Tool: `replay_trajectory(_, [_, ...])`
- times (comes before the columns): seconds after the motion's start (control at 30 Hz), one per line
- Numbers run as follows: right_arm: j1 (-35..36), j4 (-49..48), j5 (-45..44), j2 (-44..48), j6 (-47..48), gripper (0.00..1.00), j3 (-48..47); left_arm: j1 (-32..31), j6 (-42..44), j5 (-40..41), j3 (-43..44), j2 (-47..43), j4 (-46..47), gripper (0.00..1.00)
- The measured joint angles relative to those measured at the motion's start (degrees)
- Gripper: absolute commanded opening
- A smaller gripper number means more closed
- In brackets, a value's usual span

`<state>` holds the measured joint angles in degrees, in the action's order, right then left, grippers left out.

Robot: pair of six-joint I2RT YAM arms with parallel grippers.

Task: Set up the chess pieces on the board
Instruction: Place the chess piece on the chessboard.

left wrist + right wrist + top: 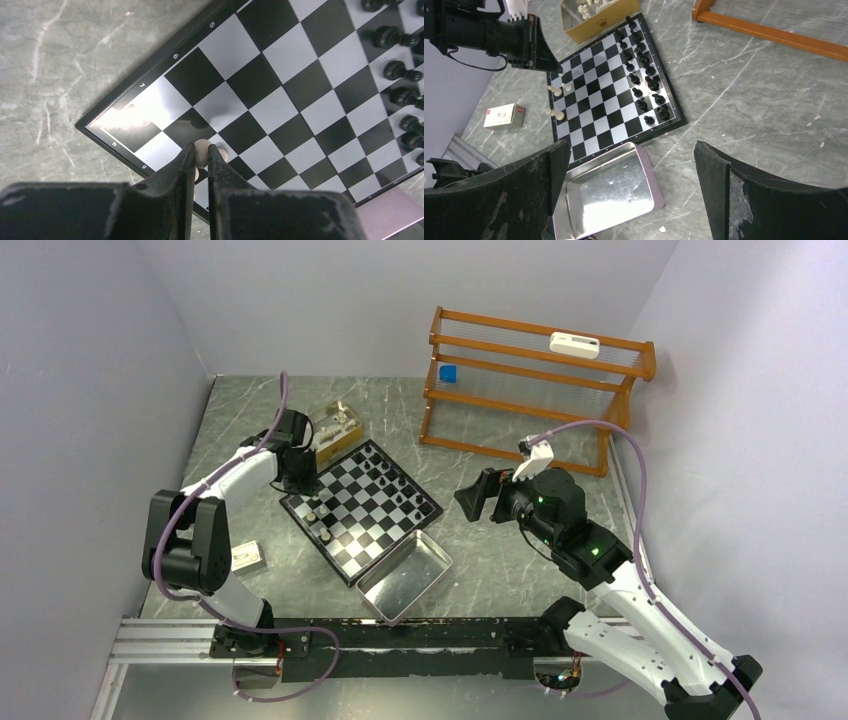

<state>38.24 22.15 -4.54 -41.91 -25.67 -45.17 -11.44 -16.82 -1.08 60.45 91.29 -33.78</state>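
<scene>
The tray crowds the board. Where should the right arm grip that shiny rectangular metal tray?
Pinch the thin raised wall of the shiny rectangular metal tray on its long side away from the black-and-white checkered chessboard, from above, with the jaws of the right gripper astride it. It lies open side up, so only its rim looks pinchable.
</scene>
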Motion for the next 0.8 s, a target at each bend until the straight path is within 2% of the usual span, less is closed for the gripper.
replay_trajectory(0.8, [0.0,0.0,0.0,0.7,0.0,1.00,0.3,-0.8,-0.1,3.0,-1.1,3.5,0.2,0.19])
